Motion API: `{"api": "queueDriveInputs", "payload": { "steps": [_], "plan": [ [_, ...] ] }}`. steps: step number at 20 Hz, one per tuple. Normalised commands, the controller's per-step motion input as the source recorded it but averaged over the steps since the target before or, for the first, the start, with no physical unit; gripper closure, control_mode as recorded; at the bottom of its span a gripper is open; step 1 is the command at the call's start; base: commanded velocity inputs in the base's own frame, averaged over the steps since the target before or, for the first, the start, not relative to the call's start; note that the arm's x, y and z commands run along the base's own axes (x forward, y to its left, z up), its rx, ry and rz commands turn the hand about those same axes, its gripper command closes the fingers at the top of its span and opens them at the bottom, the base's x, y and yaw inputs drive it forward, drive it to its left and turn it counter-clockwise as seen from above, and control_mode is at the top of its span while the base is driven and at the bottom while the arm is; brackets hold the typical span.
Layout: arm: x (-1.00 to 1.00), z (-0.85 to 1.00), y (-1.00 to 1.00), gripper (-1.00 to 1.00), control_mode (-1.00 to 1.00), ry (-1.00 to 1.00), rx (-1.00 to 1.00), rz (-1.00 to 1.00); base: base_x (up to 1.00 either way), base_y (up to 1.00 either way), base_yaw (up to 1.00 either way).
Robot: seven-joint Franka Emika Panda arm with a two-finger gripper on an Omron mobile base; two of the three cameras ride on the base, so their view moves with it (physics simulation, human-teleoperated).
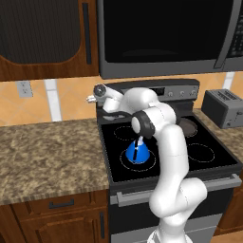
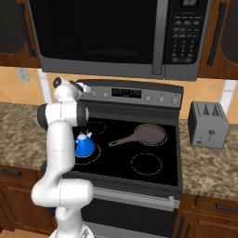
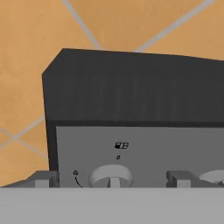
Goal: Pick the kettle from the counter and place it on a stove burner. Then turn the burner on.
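One kettle (image 1: 137, 153) upright on stove burner (image 1: 151, 163), handle (image 1: 136, 151) vertical.

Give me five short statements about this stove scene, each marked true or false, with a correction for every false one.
1. The small bright blue cone-shaped kettle stands on the black glass cooktop. True.
2. The brown long-handled frying pan sits on the speckled granite counter. False: it lies on the cooktop.
3. The grey two-slot toaster stands right of the stove. True.
4. The gripper is shut on the kettle. False: it is open, at the stove's back panel, facing a round grey knob.
5. The kettle's burner glows red. False: no glow shows.
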Motion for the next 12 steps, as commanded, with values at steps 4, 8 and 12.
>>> {"api": "queueDriveInputs", "payload": {
  "steps": [4,8,12],
  "plan": [
    [0.0,-0.02,0.0,-1.0,-1.0,0.0,0.0,0.0,0.0,0.0,0.0],
    [0.0,-0.13,0.0,-1.0,-1.0,0.03,-0.01,0.0,0.0,0.0,0.0],
    [0.02,0.0,0.0,-1.0,-1.0,0.0,0.0,0.0,0.0,0.0,0.0]
  ]
}}
